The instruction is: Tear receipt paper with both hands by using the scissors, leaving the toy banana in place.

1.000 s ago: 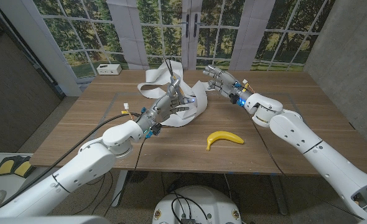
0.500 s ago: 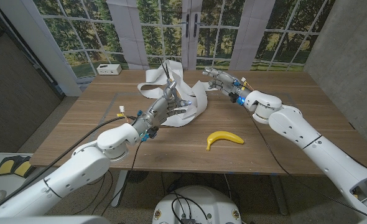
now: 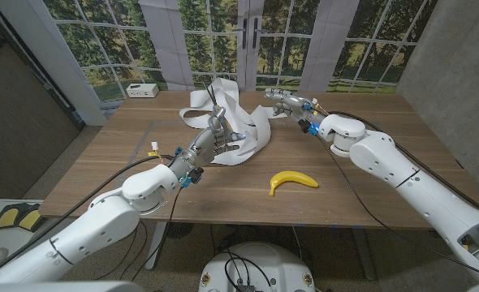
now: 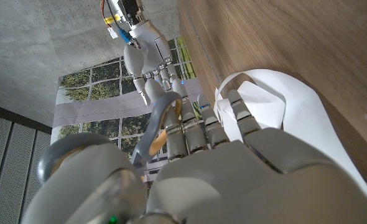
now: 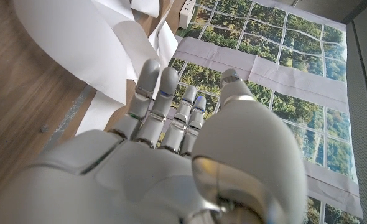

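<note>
Scissors (image 3: pixel 216 109) blades too thin to read — left hand (image 3: pixel 213 135) covers the handles.

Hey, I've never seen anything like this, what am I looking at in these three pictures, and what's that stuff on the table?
This is a two-armed robot with human-like hands, steered remotely by a person, standing at a wooden table. The wide picture comes from a camera on its head, looking down. The other two come from cameras on its wrists, looking along the palm of each hand, so they appear turned around.

On the table lies a long curling strip of white receipt paper and, nearer the robot, a yellow toy banana, untouched. A small white box sits at the far edge.

The left hand holds scissors, blades pointing up, beside the paper. The right hand reaches to the paper's edge; whether it grips it is unclear.
</note>
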`<state>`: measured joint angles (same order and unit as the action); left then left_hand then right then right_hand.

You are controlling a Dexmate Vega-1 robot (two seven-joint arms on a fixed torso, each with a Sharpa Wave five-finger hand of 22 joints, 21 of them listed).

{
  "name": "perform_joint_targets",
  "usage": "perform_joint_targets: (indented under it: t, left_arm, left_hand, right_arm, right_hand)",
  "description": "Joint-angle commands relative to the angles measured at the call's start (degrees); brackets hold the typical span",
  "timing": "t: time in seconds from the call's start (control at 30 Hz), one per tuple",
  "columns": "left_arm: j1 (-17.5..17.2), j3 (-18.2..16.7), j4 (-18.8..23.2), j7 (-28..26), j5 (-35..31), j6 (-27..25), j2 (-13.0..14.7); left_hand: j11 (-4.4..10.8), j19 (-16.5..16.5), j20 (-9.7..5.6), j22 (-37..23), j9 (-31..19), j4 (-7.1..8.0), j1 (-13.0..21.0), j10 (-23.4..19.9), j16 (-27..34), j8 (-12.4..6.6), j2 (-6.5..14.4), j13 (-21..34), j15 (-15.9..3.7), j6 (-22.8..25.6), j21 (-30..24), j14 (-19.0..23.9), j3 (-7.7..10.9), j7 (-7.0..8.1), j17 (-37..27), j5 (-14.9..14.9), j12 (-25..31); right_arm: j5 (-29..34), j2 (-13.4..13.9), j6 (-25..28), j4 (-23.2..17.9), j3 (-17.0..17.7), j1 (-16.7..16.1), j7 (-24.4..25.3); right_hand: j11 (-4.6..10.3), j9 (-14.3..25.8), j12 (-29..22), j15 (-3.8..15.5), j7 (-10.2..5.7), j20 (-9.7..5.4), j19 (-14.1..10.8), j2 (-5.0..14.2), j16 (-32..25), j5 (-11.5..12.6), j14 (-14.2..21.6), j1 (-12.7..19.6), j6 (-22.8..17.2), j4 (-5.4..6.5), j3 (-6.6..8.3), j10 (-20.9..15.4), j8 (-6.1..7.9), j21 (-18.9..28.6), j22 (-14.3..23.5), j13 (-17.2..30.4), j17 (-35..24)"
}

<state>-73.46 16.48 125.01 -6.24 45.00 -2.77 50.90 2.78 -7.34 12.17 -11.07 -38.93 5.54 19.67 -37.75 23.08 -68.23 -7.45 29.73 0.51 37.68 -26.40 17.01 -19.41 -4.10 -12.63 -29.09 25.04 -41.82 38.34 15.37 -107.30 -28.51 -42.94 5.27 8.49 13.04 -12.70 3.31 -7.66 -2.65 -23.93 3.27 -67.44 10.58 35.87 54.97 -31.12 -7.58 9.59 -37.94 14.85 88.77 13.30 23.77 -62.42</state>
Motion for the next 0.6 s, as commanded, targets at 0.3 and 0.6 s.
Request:
perform_joint_targets:
  t: [0.3, 0.6]
  left_arm:
    - [-4.1, -2.8, 1.6, -1.6, 0.3, 1.0, 1.0]
    - [-4.7, -3.6, 1.7, -1.0, 0.7, 1.1, 1.2]
  left_hand:
    - [0.16, -0.6, 0.11, -0.2, -8.1, 0.12, -3.3, -1.9, 0.2, -7.34, -2.7, 0.5, -0.86, 3.4, 0.3, 1.5, -0.74, -2.58, 0.0, -0.3, 0.4]
    - [0.1, -1.0, 0.11, -0.3, -8.1, -0.14, -3.4, -2.9, 0.3, -7.56, -2.7, 0.9, -0.91, 3.8, 0.5, 2.0, -0.73, -2.76, 0.1, -0.4, 0.5]
  right_arm:
    - [18.4, 1.4, 5.3, -1.6, -7.5, 6.5, 0.0]
    - [24.3, 1.0, 8.1, -2.4, -9.5, 8.3, -0.4]
  right_hand:
    - [0.9, 0.4, -12.7, 9.09, 0.72, -5.15, -0.5, -0.11, 0.3, 0.2, 2.6, -2.0, -0.7, 0.22, -0.77, -10.2, -2.33, 0.5, 0.0, 10.5, -7.0]
    - [0.09, 0.5, -21.3, 8.88, 1.81, -3.73, -2.0, -1.49, 1.3, 0.2, 4.2, -4.8, -0.2, 1.02, -2.24, -8.9, -3.39, 0.4, -0.4, 21.0, -7.8]
